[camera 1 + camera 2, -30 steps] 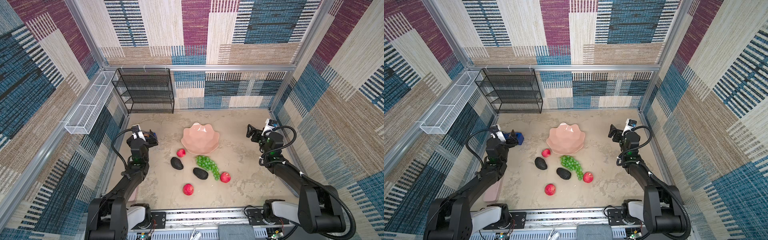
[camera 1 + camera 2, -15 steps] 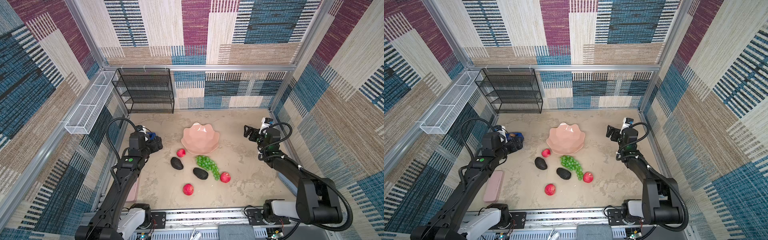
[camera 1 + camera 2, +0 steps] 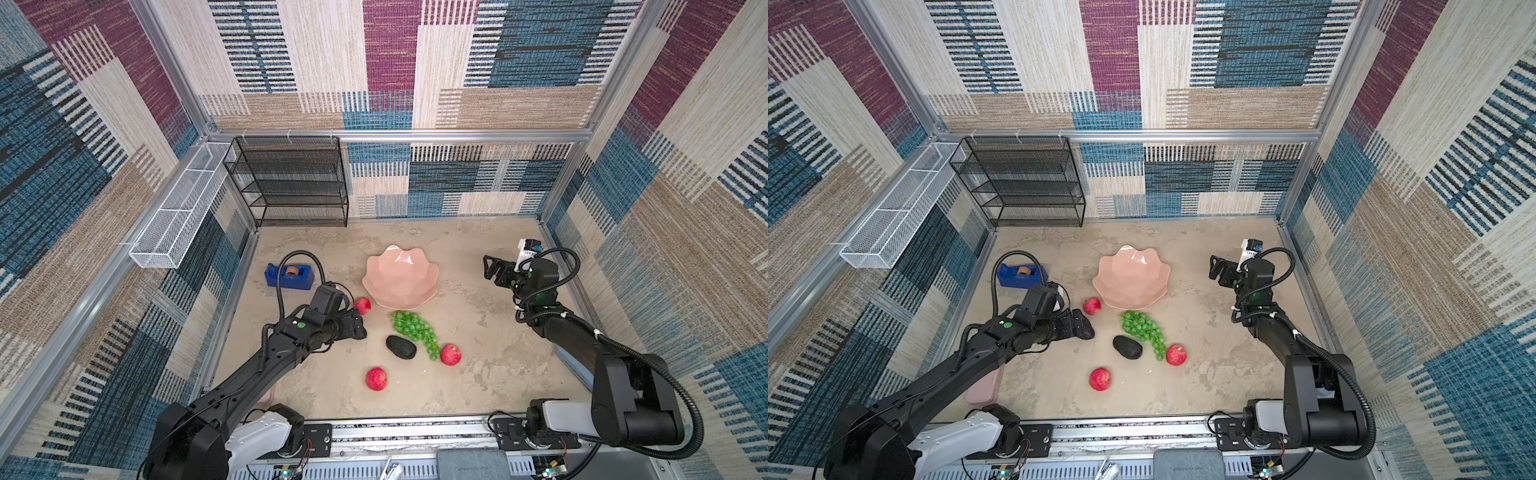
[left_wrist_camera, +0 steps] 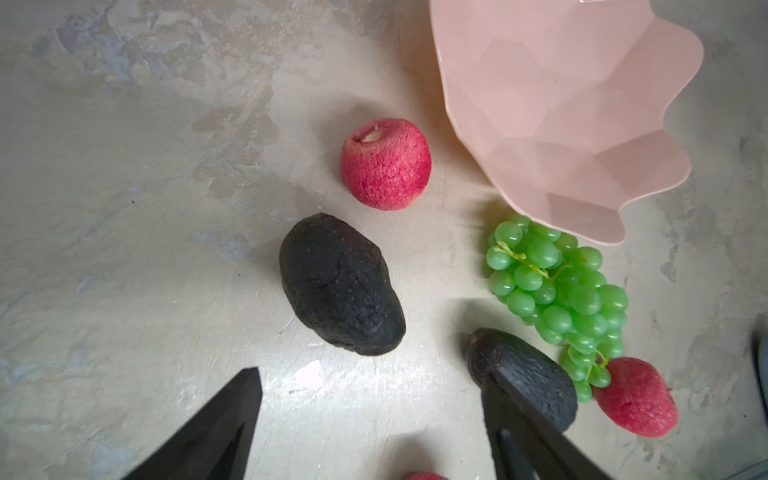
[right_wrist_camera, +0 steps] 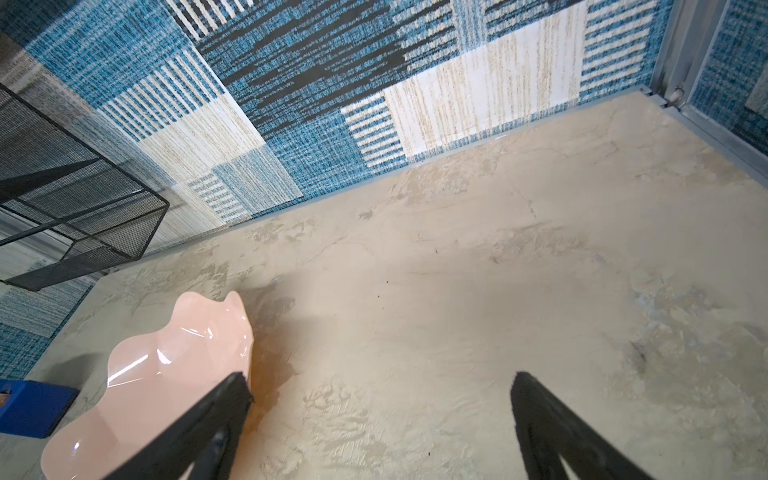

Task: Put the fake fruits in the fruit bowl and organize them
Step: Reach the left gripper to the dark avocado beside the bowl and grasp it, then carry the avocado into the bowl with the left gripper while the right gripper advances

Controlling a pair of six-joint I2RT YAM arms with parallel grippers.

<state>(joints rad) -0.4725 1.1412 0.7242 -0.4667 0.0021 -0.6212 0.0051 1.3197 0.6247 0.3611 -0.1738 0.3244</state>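
Observation:
The pale pink fruit bowl (image 3: 401, 276) (image 3: 1131, 276) (image 4: 561, 104) stands mid-table, nothing in it. Three red apples (image 3: 363, 305) (image 3: 451, 354) (image 3: 376, 379) lie on the table, with green grapes (image 3: 415, 330) (image 4: 557, 291) and a dark avocado (image 3: 401, 347) between them. My left gripper (image 3: 353, 326) (image 4: 370, 378) hangs open just short of another avocado (image 4: 340, 286), nothing between its fingers; in both top views it covers that fruit. My right gripper (image 3: 494, 270) (image 5: 380, 378) is open over bare table, right of the bowl (image 5: 166, 374).
A blue tape dispenser (image 3: 289, 276) sits left of the bowl. A black wire rack (image 3: 291, 183) stands at the back left, and a white mesh basket (image 3: 178, 208) hangs on the left wall. A flat pink case (image 3: 984, 388) lies under my left arm.
My left arm has swung from the left wall out over the fruits, and its jaws have narrowed a little. The right gripper has shifted slightly left.

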